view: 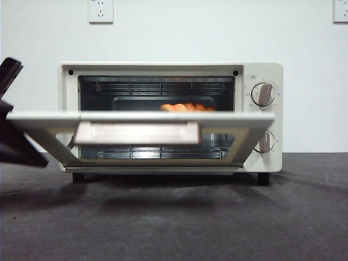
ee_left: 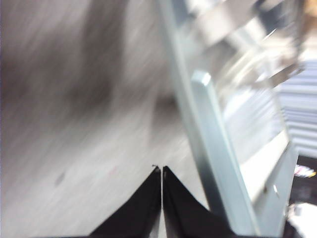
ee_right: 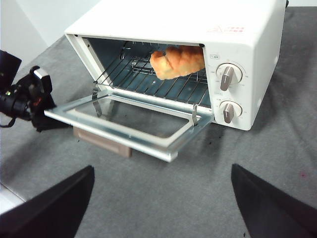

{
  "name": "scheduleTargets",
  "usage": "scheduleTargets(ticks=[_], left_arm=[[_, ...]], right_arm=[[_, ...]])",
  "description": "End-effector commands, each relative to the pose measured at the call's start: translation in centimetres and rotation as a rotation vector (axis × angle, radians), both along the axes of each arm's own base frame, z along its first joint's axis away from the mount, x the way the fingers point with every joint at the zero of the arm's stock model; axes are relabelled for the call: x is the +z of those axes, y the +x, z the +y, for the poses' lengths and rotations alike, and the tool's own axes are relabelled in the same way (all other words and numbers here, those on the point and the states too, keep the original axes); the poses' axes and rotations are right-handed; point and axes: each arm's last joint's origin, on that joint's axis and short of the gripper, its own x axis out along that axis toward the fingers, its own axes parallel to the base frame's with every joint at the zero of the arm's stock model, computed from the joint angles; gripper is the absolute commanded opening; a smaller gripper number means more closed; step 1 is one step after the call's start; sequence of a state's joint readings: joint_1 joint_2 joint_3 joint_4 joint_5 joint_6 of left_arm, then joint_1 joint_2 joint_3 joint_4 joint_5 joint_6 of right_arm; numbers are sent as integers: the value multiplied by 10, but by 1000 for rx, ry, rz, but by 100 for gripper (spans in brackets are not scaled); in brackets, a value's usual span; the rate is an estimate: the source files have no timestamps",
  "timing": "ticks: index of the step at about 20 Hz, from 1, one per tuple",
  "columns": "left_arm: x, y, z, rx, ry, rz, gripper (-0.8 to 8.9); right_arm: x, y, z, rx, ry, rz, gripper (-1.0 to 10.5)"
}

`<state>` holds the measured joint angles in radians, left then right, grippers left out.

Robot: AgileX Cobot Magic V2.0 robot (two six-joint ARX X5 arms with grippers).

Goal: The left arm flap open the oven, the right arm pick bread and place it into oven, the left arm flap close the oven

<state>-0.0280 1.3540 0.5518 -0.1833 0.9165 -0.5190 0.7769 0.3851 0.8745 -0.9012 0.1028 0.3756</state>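
The cream-white oven (view: 263,76) stands in the middle of the table with its door (view: 136,116) hanging open, about level, handle (view: 136,133) toward the front. The golden bread (view: 187,107) lies inside on the wire rack, toward the knob side; the right wrist view shows the bread (ee_right: 178,60) as well. My left gripper (ee_left: 161,168) is shut and empty, just beside the door's edge (ee_left: 213,148) in a blurred picture. In the front view the left arm (view: 16,147) is dark at the door's left end. My right gripper (ee_right: 162,167) is open and empty, drawn back in front of the oven (ee_right: 198,20).
Two knobs (view: 265,93) sit on the oven's right panel. The grey table (view: 174,223) stretches in front of the oven. A white wall with a socket (view: 100,11) stands behind.
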Motion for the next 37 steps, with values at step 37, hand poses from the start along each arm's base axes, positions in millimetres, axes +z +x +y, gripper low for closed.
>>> scheduleTargets(ticks=[37], left_arm=[[141,-35,0,64,-210,-833,10]], right_arm=[[7,0,0,27,-17,-63,440]])
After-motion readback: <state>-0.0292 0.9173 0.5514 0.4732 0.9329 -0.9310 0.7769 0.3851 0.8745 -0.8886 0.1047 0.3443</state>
